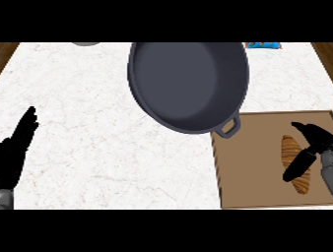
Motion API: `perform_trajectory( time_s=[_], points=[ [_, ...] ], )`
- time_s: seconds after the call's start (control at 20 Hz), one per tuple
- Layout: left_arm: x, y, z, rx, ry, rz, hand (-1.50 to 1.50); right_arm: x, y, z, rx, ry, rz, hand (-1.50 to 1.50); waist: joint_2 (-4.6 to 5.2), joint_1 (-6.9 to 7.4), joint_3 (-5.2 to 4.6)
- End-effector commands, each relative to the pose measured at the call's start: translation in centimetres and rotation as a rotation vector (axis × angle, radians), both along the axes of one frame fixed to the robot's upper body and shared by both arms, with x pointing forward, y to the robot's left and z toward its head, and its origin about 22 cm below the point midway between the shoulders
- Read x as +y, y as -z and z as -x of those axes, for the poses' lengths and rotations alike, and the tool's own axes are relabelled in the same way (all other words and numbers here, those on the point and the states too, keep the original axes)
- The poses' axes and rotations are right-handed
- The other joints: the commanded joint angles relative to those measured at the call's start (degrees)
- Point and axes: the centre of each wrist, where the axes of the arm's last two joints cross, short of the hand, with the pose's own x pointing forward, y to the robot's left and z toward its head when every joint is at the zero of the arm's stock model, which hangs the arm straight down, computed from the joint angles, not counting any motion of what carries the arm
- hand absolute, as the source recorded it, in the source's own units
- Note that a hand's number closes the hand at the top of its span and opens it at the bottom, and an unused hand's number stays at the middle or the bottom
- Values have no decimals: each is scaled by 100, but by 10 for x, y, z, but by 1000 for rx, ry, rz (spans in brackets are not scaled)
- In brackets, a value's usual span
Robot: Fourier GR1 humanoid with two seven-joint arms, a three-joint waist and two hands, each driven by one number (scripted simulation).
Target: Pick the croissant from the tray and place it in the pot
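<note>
The golden-brown crescent croissant (pixel 297 165) lies lengthwise on the flat brown wooden tray (pixel 253 167) at lower right of the frame, not yet lifted. Your black right hand (pixel 316 147) is right over it: thumb and fingers spread, nothing clasped, one digit crossing the pastry's middle, the others reaching past its upper end. Contact or just hovering? Can't tell from this angle.

Step in hand looks like the grasp. Centre the hand over the croissant's thick middle, not the tapered tips, and close across its short width so it doesn't pivot. Lift straight up before moving toward upper centre of the frame, where the dark grey round metal pot (pixel 187 81) sits; its small loop handle (pixel 227 129) overlaps the tray's upper-left corner, so clear that on the way.

The black left hand (pixel 9 152) rests at lower left on the white marble counter (pixel 96 147), fingers straight, holding nothing.
</note>
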Motion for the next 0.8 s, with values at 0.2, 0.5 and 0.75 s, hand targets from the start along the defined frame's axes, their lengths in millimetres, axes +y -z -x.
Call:
perform_trajectory(
  time_s=[0.2,0.5,0.75],
  points=[
    [-2,-10,12,1,15,-4,0,-7,20,5,30,-83,-14,150,-3,16,1],
    [-3,-5,8,-10,-2,6,0,-5,22,-1,-45,-115,-15,150,-1,9,0],
    [-19,-5,-4,16,53,16,0,99,-4,5,-285,-741,-24,150,-16,298,10]
  ],
)
